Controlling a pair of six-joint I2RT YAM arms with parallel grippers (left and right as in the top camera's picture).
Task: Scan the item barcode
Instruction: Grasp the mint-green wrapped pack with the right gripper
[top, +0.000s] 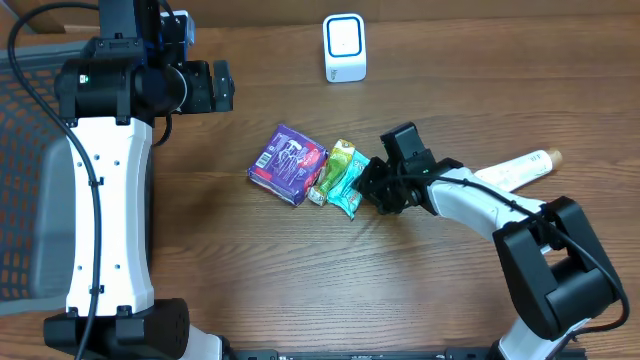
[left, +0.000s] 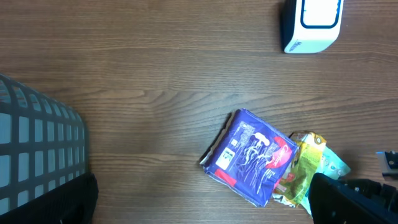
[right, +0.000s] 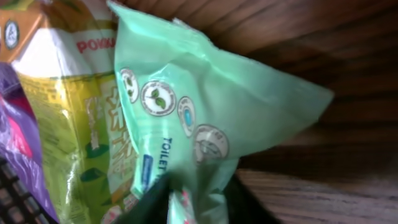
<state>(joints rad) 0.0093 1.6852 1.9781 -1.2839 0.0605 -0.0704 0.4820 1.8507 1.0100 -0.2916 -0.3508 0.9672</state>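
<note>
Three packets lie side by side mid-table: a purple one (top: 289, 163) (left: 252, 155), a yellow-green one (top: 333, 172) (right: 74, 112) and a mint-green toilet-wipe packet (top: 350, 185) (right: 205, 106). My right gripper (top: 370, 185) (right: 196, 202) is at the mint packet's right end, and its dark fingers are closing on the packet's edge. The white barcode scanner (top: 344, 48) (left: 313, 23) stands upright at the table's back. My left gripper (top: 215, 88) (left: 202, 208) hovers high at the back left, open and holding nothing. A barcode is visible on the purple packet.
A white tube (top: 515, 168) lies to the right, behind my right arm. A grey mesh basket (top: 20, 200) (left: 37, 149) stands at the left edge. Bare wood lies between the scanner and the packets.
</note>
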